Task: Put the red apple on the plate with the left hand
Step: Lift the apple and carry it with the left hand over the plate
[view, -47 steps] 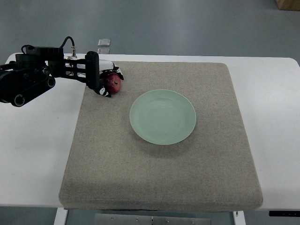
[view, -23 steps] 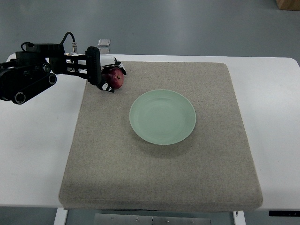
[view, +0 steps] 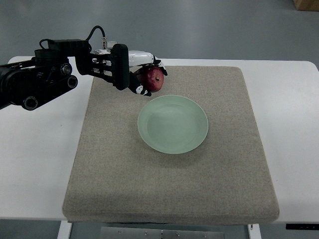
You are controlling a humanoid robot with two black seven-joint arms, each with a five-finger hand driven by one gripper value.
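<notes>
One left hand [view: 142, 75] gripping red apple [view: 151, 79], near plate [view: 173, 124], seemingly unlabelled

The left arm [view: 40, 82] comes in from the left edge of the picture, at about 10 o'clock, and reaches toward 3 o'clock, almost level across the frame. It is black, with round joints near the edge and a cable looping above the wrist. The left hand [view: 134, 74] is turned sideways with a white back, and its fingers [view: 142, 89] are curled around the red apple [view: 152, 79].
</notes>
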